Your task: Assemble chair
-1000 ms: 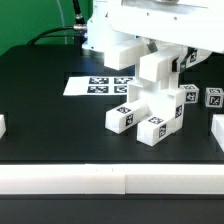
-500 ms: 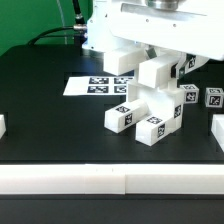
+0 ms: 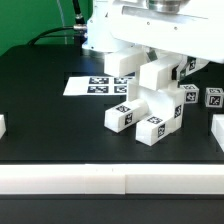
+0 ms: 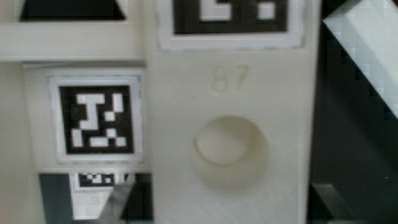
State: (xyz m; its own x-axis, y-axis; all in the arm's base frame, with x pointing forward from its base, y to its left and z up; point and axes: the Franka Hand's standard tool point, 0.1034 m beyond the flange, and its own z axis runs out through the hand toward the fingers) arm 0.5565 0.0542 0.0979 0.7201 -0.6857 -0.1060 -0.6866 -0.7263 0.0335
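Tool (image 3: 155, 64): appeared clamped on upright slab (image 3: 157, 80) | chair (image 3: 148, 115): stood mid-frame on tabletop (image 3: 50, 130) | advice: slab likely needed pressing straight down, plumb, release only once seated.

Chair (image 3: 152, 100): chunky white plastic, partly joined, near the middle of the black table (image 3: 50, 125).
- Two square-section legs (image 3: 122, 116) jut toward the camera. Each top and visible side face carries a black-and-white tag (image 3: 153, 128).
- Upright slab (image 3: 157, 76) rises above the legs.
- Tagged block (image 3: 190, 95) adjoins on the exterior view's right.
- Separate tagged cube (image 3: 213, 97) sits just beside the block; contact between them is unclear.

Wrist view: a white face at close range, with a round dimple (image 4: 228, 141) and tags beside it.
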